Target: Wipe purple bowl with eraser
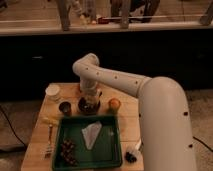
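Observation:
The purple bowl (pixel 89 106) looks nearly black and sits on the wooden table (pixel 37 135) just behind the green tray. My gripper (pixel 90 100) hangs straight down from the white arm (pixel 125 82) and is above the bowl. The eraser is hidden; I cannot make it out at the gripper.
A green tray (pixel 107 147) holds a white napkin (pixel 91 134) and dark grapes (pixel 67 150). A small dark cup (pixel 65 108) and a white cup (pixel 52 92) stand left of the bowl, an orange (pixel 114 104) right of it. A fork (pixel 49 142) lies at the left.

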Controlling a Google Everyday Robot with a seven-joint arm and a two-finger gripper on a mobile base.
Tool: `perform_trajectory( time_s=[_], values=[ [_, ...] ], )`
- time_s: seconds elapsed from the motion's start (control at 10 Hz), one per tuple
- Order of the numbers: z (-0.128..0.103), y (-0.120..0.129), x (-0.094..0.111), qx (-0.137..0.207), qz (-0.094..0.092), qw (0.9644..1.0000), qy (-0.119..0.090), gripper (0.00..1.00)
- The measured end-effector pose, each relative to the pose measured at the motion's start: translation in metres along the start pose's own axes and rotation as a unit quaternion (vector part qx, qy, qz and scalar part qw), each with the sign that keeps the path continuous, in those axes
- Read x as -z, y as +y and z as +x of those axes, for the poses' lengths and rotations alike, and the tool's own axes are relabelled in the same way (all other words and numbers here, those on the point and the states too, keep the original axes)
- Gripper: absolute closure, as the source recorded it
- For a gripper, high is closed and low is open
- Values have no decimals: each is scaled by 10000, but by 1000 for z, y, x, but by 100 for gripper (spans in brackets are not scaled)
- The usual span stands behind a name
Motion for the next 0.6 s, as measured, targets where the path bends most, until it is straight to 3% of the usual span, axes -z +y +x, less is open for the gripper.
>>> perform_trajectory(
  time_s=[0.2, 0.4, 0.6],
  values=[
    [5, -20, -5, 134, -8, 9999, -66, 97],
    [-13, -45, -16, 521, -34, 9984, -230, 97],
    [-38, -52, -28, 829, -7, 9957, -413, 97]
  ],
)
